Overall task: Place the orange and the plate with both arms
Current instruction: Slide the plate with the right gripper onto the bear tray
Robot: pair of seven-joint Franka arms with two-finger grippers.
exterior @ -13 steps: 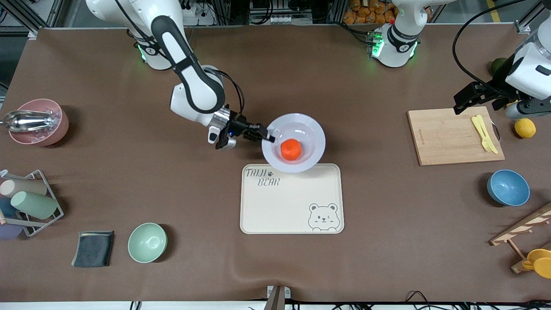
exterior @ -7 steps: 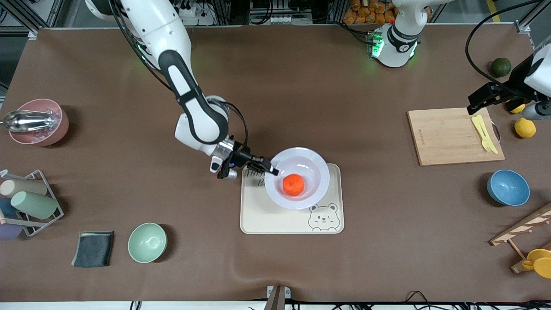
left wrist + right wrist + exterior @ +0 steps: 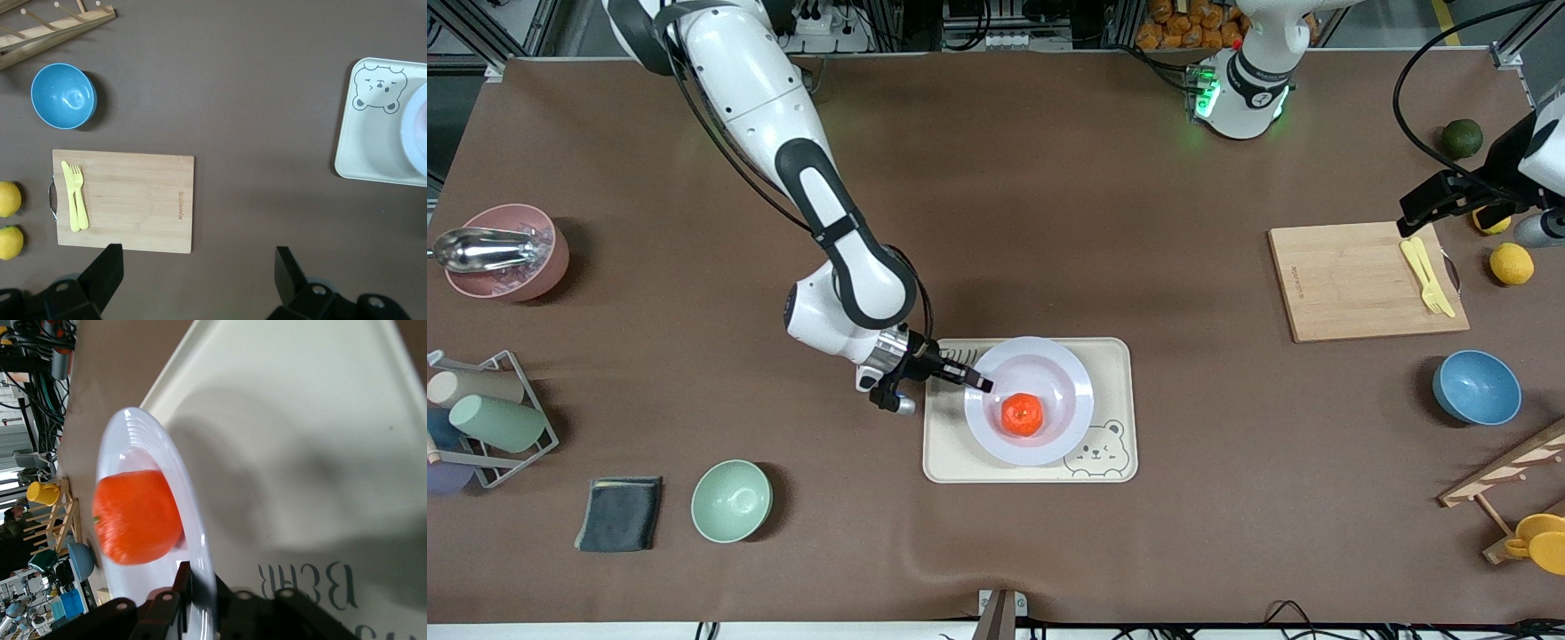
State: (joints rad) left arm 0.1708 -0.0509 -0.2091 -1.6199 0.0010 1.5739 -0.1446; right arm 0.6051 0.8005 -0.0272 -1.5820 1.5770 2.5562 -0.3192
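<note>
Down over the tray (image 3: 960,453) now, plate (image 3: 1054,373) and all — half a second ago partly off the tray's farther edge, a second ago hanging short of it altogether. Pinched by the right gripper (image 3: 980,385) on the rim toward the right arm's end, fingers narrow around that rim; clamp clear in the right wrist view (image 3: 200,587), rim edge-on, the orange (image 3: 133,517) just inside. Orange (image 3: 1022,414) sitting in the plate's well, close by the gripper, carried along and still centred. Plate partly covering the tray's printed words, the bear drawing peeking out at the corner nearest the camera. Bare tray showing on the camera side of the plate and as a strip under the gripper. Open brown table all round the tray; green bowl (image 3: 731,500) and dark cloth (image 3: 620,513) well off toward the right arm's end.

Over at the left arm's end, left gripper (image 3: 1427,203) waiting above the corner of the cutting board (image 3: 1360,284), pulled a shade farther out than a second ago. Fingers spread wide, holding nothing, seen in the left wrist view (image 3: 197,270). Yellow fork and knife (image 3: 1427,276) lying on the board just below it, lemon (image 3: 1512,264) near, blue bowl (image 3: 1476,388) well apart.
</note>
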